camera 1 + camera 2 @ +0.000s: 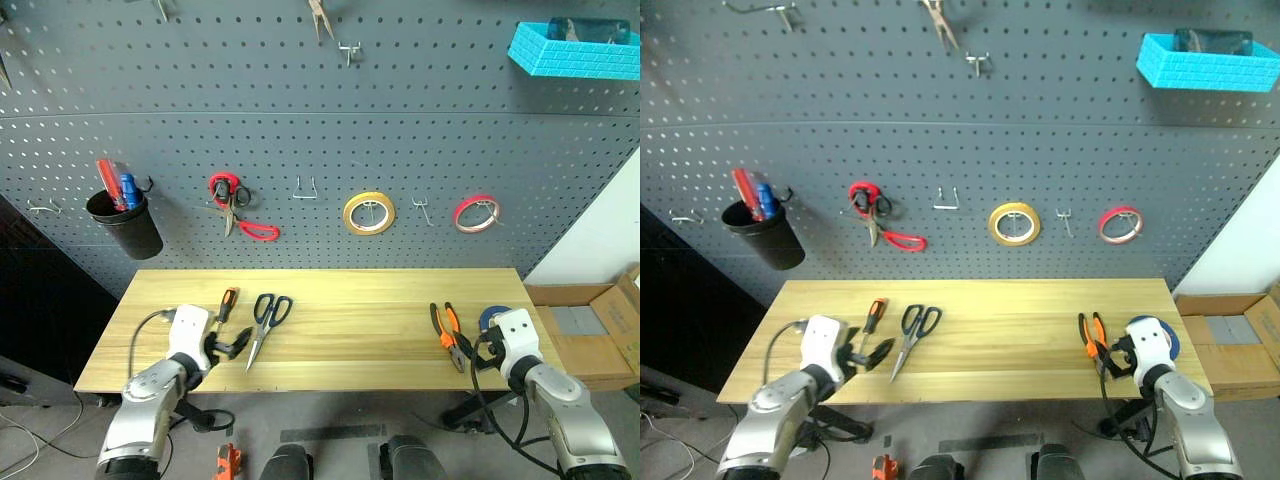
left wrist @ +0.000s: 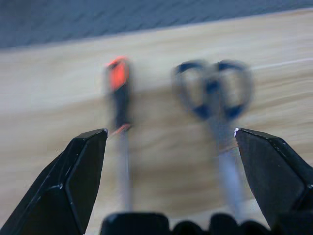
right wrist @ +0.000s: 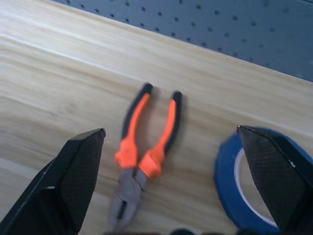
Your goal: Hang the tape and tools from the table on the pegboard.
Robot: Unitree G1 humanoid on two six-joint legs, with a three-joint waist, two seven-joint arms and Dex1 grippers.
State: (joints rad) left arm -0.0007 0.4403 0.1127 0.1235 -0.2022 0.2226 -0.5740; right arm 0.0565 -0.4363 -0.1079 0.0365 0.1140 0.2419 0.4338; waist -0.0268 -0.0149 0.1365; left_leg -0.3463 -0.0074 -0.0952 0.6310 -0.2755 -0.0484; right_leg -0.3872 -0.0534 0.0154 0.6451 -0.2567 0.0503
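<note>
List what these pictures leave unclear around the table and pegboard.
- Blue tape: head views, mostly hidden behind the right pincer; cut by the edge in the right wrist view.
- Screwdriver tip: left wrist view, blurred and hidden behind the left pincer.
- Turquoise bin contents: too dark.

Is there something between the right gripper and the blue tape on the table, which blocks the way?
Nothing visible blocks it. The right gripper is open above the table, and the blue tape lies flat by one finger. The pliers lie beside the tape, apart from it, not in between.
</note>
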